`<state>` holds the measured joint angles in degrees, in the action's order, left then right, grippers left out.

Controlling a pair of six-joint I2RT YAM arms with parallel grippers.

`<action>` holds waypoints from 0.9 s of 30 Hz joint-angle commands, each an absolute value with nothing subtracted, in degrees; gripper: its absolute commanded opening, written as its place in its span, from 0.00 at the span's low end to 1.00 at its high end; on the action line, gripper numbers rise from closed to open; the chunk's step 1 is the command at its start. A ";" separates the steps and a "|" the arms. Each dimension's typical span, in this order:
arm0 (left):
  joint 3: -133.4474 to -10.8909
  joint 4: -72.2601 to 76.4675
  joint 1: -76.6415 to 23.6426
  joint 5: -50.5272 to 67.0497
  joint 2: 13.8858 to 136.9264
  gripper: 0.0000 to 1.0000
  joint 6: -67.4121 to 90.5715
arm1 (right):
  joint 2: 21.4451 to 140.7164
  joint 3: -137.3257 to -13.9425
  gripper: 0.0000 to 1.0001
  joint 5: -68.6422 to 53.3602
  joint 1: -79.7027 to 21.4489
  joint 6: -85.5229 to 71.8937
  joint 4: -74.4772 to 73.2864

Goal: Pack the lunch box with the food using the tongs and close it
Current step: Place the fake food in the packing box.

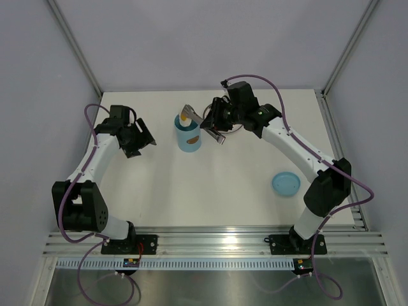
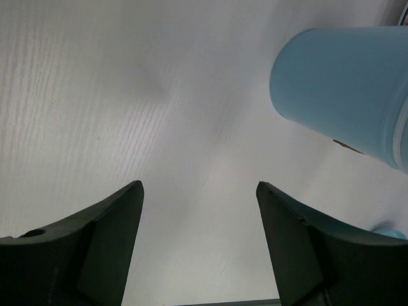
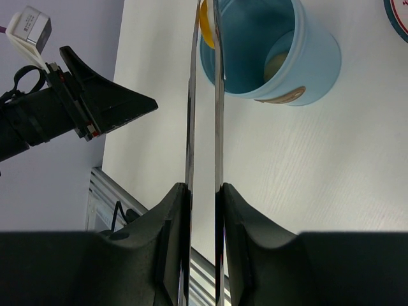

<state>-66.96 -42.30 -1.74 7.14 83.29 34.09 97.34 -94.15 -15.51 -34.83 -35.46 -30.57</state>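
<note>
The right gripper [image 3: 204, 186] squeezes the tongs [image 3: 218, 127] almost flat together. Their tips pinch a yellow bit of food [image 3: 205, 29] at the rim of the lunch box [image 3: 312, 64]. The lunch box stands upright near the back middle of the table [image 1: 242, 191]. The left gripper [image 2: 199, 191] is spread wide with nothing in it.

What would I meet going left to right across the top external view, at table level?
left claw → lunch box → right claw → lid
</note>
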 commanded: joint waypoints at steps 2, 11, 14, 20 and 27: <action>-66.80 -40.43 -1.50 8.00 81.74 0.76 33.93 | 96.85 -93.96 0.00 -14.24 -34.80 -33.66 -30.32; -66.97 -40.61 -1.49 8.09 81.74 0.76 34.01 | 98.00 -93.51 0.24 -15.38 -34.80 -33.49 -30.41; -67.06 -40.52 -1.49 8.26 81.65 0.76 33.93 | 98.00 -94.13 0.44 -15.38 -34.80 -33.40 -30.85; -67.15 -40.61 -1.49 8.35 81.65 0.76 33.93 | 98.09 -96.41 0.58 -15.12 -34.72 -32.78 -31.99; -67.32 -40.61 -1.58 8.35 81.74 0.76 33.93 | 98.35 -100.54 0.51 -13.63 -34.80 -31.64 -33.66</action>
<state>-66.96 -42.30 -1.74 7.16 83.29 34.09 98.59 -96.20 -15.40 -34.83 -33.17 -33.74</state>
